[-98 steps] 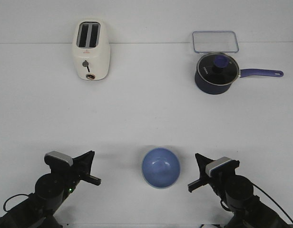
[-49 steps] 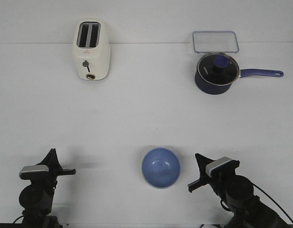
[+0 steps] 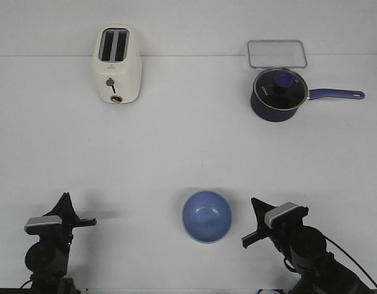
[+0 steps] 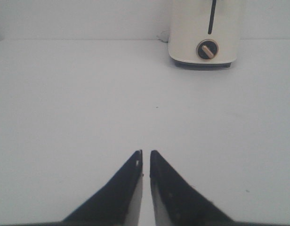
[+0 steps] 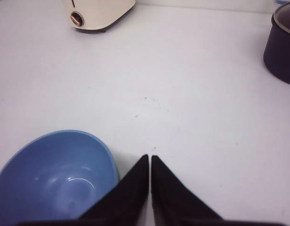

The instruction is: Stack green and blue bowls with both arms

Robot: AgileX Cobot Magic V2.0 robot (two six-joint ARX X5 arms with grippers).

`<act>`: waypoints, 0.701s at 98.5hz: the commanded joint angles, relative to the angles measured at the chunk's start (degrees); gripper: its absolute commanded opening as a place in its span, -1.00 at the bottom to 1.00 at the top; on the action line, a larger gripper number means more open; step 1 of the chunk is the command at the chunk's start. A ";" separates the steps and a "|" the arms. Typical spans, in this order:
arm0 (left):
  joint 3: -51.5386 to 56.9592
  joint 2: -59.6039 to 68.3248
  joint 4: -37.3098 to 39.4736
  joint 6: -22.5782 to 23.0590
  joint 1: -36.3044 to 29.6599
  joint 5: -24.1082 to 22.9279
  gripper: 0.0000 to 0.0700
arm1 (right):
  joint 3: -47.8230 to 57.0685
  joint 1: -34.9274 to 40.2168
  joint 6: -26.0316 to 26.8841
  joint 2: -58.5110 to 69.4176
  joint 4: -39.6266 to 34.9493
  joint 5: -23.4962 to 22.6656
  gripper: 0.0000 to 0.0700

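Front view: your left gripper (image 3: 71, 215) sits low at the near left, closed, empty; right gripper (image 3: 254, 228) closed, empty, beside the blue bowl (image 3: 206, 216).

You see a plain white surface (image 3: 176, 153) that runs back to a white wall (image 3: 188, 24). The light is soft and even.

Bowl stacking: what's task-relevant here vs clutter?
Job:
- blue bowl, near front centre; whether the green bowl is nested under it cannot be told
- left gripper, jaws shut, empty
- right gripper, jaws shut, empty, beside the bowl

Lying about:
- toaster
- lidded saucepan
- clear container
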 commanded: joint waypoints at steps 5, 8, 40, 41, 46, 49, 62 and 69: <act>-1.14 -0.07 0.59 -0.11 0.11 0.07 -0.96 | 0.52 0.48 0.70 0.11 0.74 0.02 -0.97; -1.14 -0.07 0.61 -0.11 0.11 0.04 -0.96 | 0.52 0.48 0.70 0.11 0.74 0.02 -0.97; -1.14 -0.07 0.61 -0.11 0.11 0.07 -0.96 | 0.52 0.48 0.70 0.11 0.74 0.02 -0.97; -1.14 -0.07 0.61 -0.11 0.11 0.07 -0.96 | 0.52 0.48 0.70 0.11 0.74 0.02 -0.97; -1.14 -0.07 0.61 -0.11 0.11 0.07 -0.96 | 0.52 0.46 0.70 0.09 0.72 0.02 -0.97; -1.14 -0.07 0.61 -0.11 0.11 0.07 -0.96 | 0.52 0.37 0.70 -0.13 0.72 0.02 -0.97; -1.14 -0.07 0.59 -0.11 0.11 0.07 -0.96 | 0.31 -5.31 -7.54 -2.56 0.63 -0.90 -0.97; -1.14 -0.07 0.61 -0.11 0.11 0.04 -0.96 | -1.36 -12.74 -11.06 -5.01 2.14 -4.52 -0.97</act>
